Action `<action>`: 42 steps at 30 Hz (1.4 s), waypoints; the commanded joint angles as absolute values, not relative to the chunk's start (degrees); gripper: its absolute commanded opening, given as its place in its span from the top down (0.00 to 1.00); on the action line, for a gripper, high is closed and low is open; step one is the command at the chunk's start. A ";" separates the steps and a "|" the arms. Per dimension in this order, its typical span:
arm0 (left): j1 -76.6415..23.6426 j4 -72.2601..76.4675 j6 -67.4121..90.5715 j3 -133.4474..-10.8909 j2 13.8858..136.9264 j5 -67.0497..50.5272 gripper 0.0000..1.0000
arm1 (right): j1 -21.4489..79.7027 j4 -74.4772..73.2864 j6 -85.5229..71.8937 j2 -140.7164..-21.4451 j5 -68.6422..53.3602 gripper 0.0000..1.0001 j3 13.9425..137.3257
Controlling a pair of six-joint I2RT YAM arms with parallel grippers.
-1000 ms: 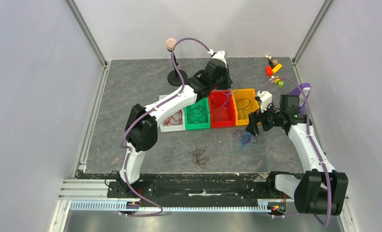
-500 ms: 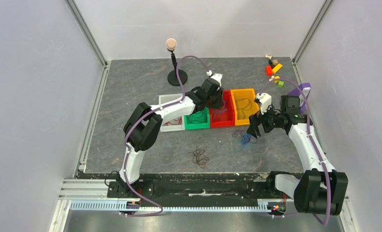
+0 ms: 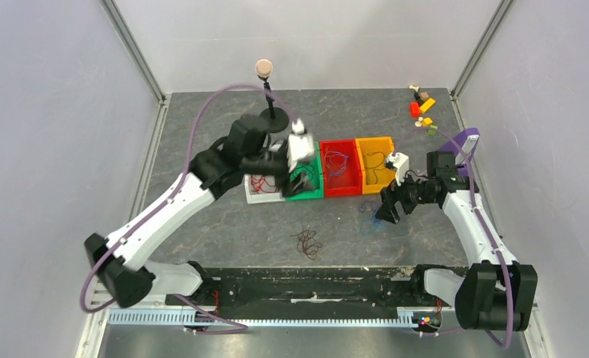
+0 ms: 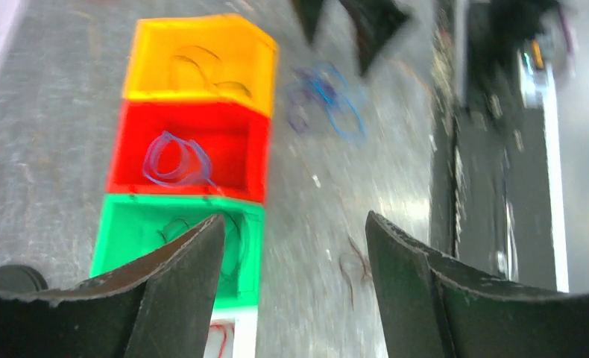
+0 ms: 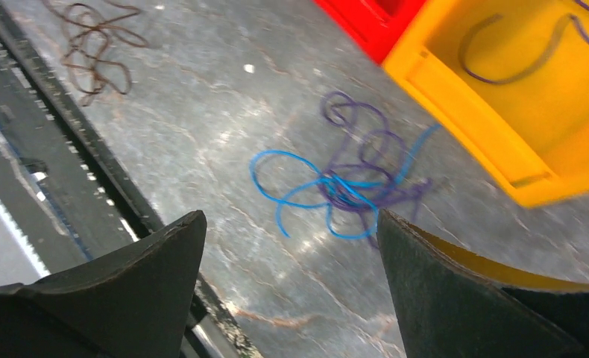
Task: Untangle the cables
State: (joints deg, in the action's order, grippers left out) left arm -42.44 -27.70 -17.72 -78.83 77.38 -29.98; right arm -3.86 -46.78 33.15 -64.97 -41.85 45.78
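**Two loose clumps on the tabletop, four bins behind them**

Closest to the near edge, about midway along it, lies a small brown clump of cables (image 3: 306, 242). It is thin, hair-like wire in tight curls, a little longer from near to far than across.

To its right and slightly farther in is the blue-and-purple tangle (image 5: 344, 179). Its open blue loops sprawl flat around a knotted purple middle, with no clear long axis. One blue strand points toward the orange bin. The right pincer (image 5: 291, 216) hangs over this tangle with its dark fingers spread wide and nothing between them.

Beyond, four rectangular plastic bins stand side by side in one row parallel to the near edge. From left to right they are white (image 3: 265, 199), green (image 3: 306, 196), red (image 3: 342, 192) and orange (image 3: 373, 139). Each holds some wire:
- White: red wire.
- Green: dark wire.
- Red: a pale bluish coil.
- Orange: dark loops.

The left pincer (image 4: 291, 224) hovers above the green bin, fingers apart and empty.

Toward the far edge stands a thin stand (image 3: 264, 68) with a round black base and a round head. A scatter of small coloured blocks (image 3: 422, 104) sits in the far right corner.
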 commanded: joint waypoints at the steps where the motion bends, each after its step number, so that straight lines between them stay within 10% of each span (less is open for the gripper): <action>1: -42.39 -56.43 -57.60 -68.81 74.70 -43.33 0.26 | 2.12 -44.78 28.75 -66.11 -47.20 0.13 44.65; 12: -44.87 -58.07 -76.36 -65.41 82.16 -42.98 0.36 | 14.09 -30.74 15.52 -71.07 -48.91 0.23 41.93; 30: -18.58 -31.49 -35.80 -48.94 61.65 -52.11 0.28 | 44.72 -0.45 -2.85 -87.38 -40.07 0.29 46.05; 42: -16.25 -22.94 -24.28 -46.92 59.50 -51.46 0.29 | 45.25 1.65 -3.12 -88.60 -37.19 1.00 48.63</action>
State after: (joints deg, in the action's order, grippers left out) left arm -17.28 -27.49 -29.30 -47.83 61.69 -50.06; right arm 45.36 -0.54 -3.49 -90.91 -37.85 45.12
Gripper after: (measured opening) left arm 0.717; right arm 0.028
